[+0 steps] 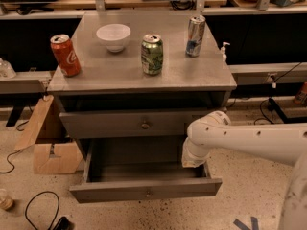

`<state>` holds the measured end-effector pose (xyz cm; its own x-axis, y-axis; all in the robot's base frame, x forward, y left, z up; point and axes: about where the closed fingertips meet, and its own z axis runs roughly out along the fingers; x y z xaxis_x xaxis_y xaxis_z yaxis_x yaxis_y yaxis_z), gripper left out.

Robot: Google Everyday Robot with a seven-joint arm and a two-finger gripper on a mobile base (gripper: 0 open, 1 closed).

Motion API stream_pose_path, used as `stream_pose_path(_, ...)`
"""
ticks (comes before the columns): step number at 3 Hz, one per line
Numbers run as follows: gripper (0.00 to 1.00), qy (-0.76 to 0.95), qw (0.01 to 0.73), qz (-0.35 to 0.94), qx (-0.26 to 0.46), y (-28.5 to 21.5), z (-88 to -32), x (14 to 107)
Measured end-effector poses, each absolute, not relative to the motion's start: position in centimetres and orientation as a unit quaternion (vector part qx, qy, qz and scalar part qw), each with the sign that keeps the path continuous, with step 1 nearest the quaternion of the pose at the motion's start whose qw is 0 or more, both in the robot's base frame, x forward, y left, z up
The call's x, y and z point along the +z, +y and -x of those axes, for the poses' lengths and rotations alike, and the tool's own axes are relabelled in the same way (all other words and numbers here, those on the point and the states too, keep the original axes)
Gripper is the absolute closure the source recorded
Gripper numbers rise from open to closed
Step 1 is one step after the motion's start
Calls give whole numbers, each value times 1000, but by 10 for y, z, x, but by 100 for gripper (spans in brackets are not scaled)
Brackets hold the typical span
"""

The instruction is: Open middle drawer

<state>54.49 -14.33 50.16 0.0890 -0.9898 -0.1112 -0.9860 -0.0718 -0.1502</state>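
The middle drawer (pixel 146 193) is pulled well out of the grey cabinet. Its flat front with a small round knob faces me and its inside looks empty. My gripper (pixel 193 162) hangs at the end of the white arm (pixel 249 140), which comes in from the right. It is over the drawer's right side wall, behind the front panel and apart from the knob. The narrower drawer above (pixel 144 125) is shut. No drawer shows below the open one.
On the cabinet top (pixel 120 73) stand a red cola can (pixel 65 55), a white bowl (pixel 113 36), a green can (pixel 152 54) and a silver can (pixel 195 36). A cardboard box (pixel 50 150) sits on the floor at the left, with cables (pixel 38 207) near it.
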Motion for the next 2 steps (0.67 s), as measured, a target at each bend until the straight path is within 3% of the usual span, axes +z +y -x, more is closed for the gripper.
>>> stream_pose_path(1, 100, 665, 107, 739, -13, -149, -562, 482)
stream_pose_path(2, 100, 654, 111, 748, -15, -149, -580, 459)
